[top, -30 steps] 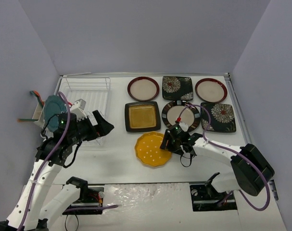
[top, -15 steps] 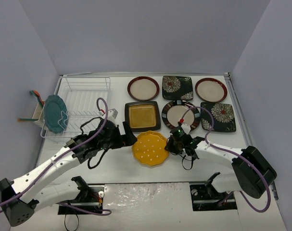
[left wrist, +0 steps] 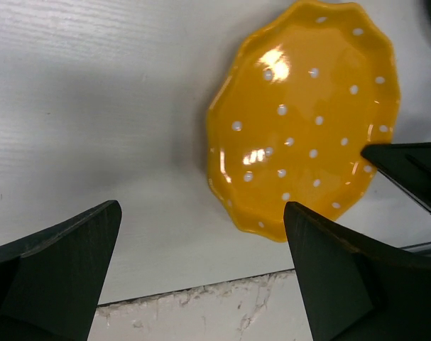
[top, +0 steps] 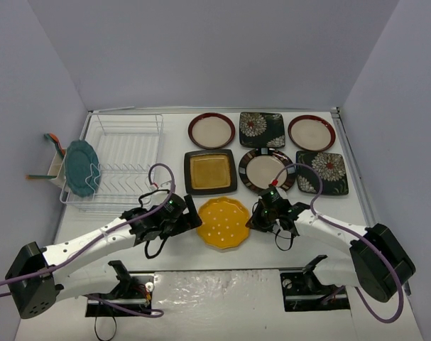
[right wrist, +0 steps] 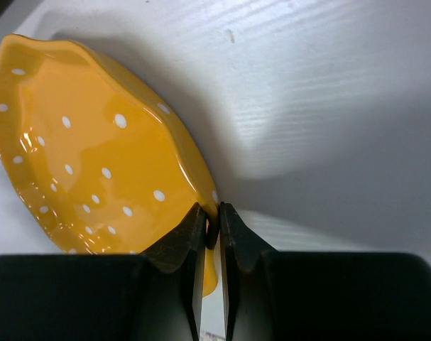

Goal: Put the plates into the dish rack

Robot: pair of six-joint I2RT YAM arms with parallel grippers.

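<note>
Near the 6 o'clock edge of the table (top: 176,142), the right gripper (top: 256,215) pinches the yellow dotted plate (top: 224,222) at its 3 o'clock rim. The left gripper (top: 192,217) gapes open at 9 o'clock. Beyond, six plates (top: 210,171) lie flat, unloaded. At 10 o'clock, the dish rack (top: 126,142) holds one teal plate (top: 80,168).

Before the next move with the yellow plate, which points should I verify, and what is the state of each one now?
1. Right end effector shut on the yellow plate rim: ok.
2. Left end effector open, facing the plate, not touching it: ok.
3. Plate fully off the table: cannot tell; its gripped side looks raised.
4. Black-amber plate apart from the yellow plate: ok.
5. Free slots in the dish rack: ok; only the teal plate stands at its left end.
</note>
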